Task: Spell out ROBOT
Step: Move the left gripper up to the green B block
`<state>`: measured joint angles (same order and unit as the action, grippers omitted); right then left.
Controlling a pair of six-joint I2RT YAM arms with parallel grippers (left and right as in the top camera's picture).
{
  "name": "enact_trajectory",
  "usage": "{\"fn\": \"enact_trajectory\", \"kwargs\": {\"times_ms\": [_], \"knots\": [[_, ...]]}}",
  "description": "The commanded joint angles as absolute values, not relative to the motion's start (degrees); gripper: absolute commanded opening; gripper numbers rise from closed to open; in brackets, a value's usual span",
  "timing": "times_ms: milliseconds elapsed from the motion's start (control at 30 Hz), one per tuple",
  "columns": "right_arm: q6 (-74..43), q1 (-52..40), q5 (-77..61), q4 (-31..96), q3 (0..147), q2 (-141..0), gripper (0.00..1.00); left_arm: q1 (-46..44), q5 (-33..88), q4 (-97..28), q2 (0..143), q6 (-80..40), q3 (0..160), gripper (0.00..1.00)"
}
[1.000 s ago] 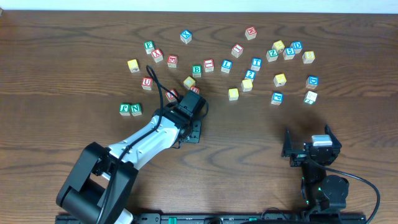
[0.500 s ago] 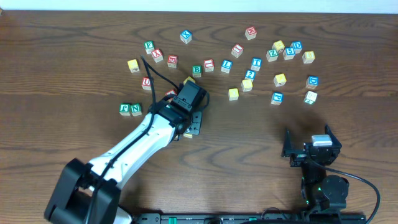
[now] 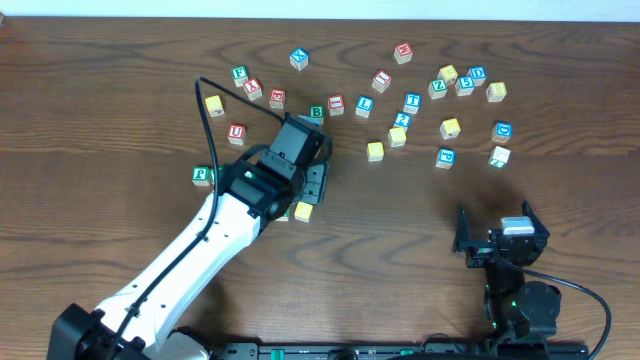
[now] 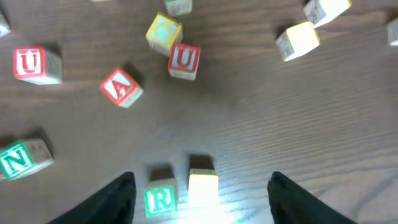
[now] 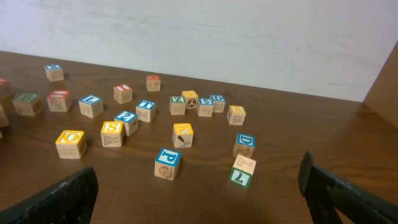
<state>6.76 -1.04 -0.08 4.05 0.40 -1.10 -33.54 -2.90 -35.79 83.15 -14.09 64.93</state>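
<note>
Green R cube (image 4: 160,200) sits on the table just beside a yellow cube (image 4: 203,185) with a small gap. Both are well below the raised fingers of the left gripper (image 4: 201,180), which are spread wide and clamped on neither. Green B cube (image 3: 316,113) and blue T cube (image 3: 412,101) are back in the scattered bunch. Right gripper (image 3: 496,222) sits well apart from the cubes – jaws wide apart, nothing in them.

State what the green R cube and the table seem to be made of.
Green R cube: looks like pale unfinished wood, with bare sides and a printed letter face. Table: dark wood or wood-look laminate, streaky grain, slight sheen.
</note>
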Motion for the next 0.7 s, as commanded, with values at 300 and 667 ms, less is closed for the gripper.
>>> {"fn": "enact_trajectory", "kwargs": {"times_ms": [300, 667], "knots": [[7.38, -1.17, -0.14, 4.29, 0.32, -1.02, 0.99, -28.53, -2.15, -53.32, 99.39, -9.39, 98.37, 0.69], [7.38, -1.17, -0.14, 4.29, 0.32, -1.02, 0.99, -28.23, -1.85, -60.2, 123.31, -10.04, 119.74, 0.69]]}}
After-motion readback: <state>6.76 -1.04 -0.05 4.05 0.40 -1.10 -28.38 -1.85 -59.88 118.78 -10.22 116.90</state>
